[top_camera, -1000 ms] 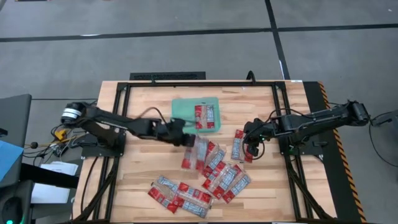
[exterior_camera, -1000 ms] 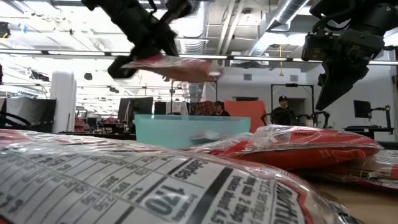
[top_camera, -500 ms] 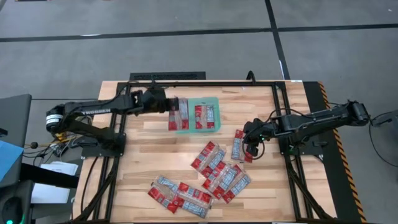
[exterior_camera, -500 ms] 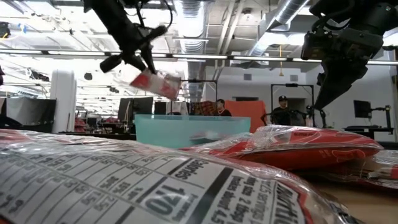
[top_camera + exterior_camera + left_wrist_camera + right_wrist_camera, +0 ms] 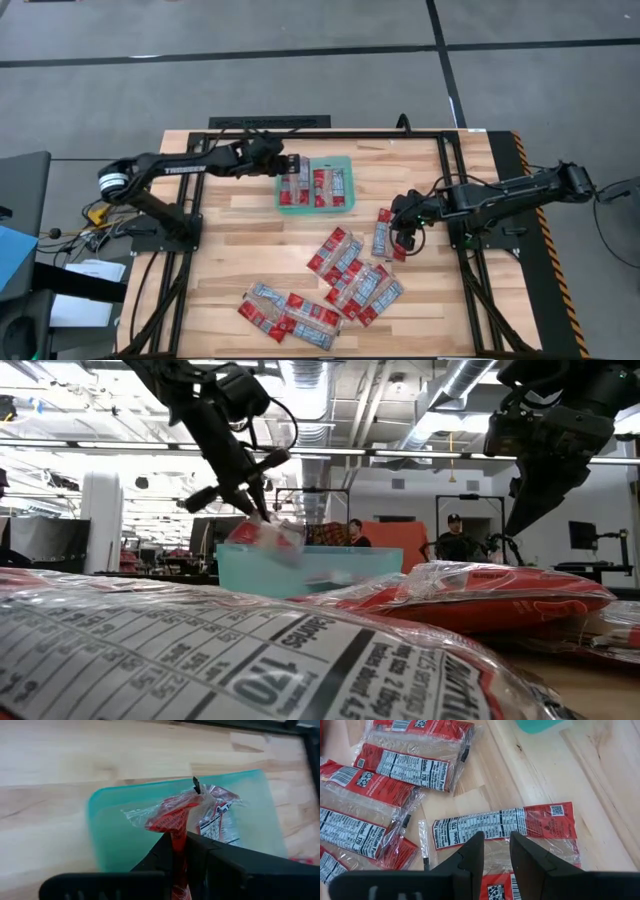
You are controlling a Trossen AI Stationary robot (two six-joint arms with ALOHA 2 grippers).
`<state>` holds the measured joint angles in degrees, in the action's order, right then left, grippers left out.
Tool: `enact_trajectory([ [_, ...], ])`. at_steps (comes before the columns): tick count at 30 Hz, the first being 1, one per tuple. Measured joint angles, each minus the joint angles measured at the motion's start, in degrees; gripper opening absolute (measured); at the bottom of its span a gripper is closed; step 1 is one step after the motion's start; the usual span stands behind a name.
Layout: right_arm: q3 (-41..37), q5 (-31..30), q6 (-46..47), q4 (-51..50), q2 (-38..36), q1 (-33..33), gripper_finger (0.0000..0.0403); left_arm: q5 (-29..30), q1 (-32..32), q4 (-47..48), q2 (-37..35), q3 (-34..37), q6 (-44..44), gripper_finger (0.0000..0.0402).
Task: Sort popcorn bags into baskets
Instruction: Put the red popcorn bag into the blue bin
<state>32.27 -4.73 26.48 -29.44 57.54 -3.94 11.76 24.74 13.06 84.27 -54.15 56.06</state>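
Note:
The teal-green tray (image 5: 343,165) stands at the table's far middle with one popcorn bag (image 5: 333,187) lying flat in its right half. My left gripper (image 5: 280,166) is shut on another red popcorn bag (image 5: 292,186) over the tray's left half; it also shows in the low view (image 5: 266,536). My right gripper (image 5: 405,233) hovers open, with a narrow gap, above a loose bag (image 5: 502,827) on the table's right, touching nothing. Several more bags (image 5: 350,268) lie flat on the wood. My left gripper pinches one end of the bag (image 5: 176,836) between its two fingers, slanting down from the table's left side. The bag hangs tilted below the fingertips, its free end (image 5: 290,545) at the tray's rim level; whether it touches the tray floor, I cannot tell.
A second heap of bags (image 5: 288,312) lies near the table's near edge and fills the foreground of the low view (image 5: 200,650). A black frame (image 5: 300,133) runs round the table top. People show in the room behind (image 5: 455,540).
My left gripper has carried the bag from the middle heap toward the table's far edge, then a little right over the tray's left half, and gone down. The bag, held high and level before, now hangs tilted at the tray's rim.

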Motion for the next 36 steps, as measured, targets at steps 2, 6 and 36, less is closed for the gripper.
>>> enact_trajectory([
  [2,0.0,0.0,0.0,0.0,0.0,0.0,0.0119,0.0,0.0,-1.2,0.9,0.0,0.1,0.0007],
  [6,0.0,0.0,0.0,0.0,0.0,0.0,0.0118,0.7,0.0,-0.9,2.2,0.0,0.5,0.0023],
  [36,0.0,0.0,-0.1,-0.1,0.0,0.0,0.0119,-12.6,-6.9,15.1,2.6,-14.9,-22.2,0.0231],
])
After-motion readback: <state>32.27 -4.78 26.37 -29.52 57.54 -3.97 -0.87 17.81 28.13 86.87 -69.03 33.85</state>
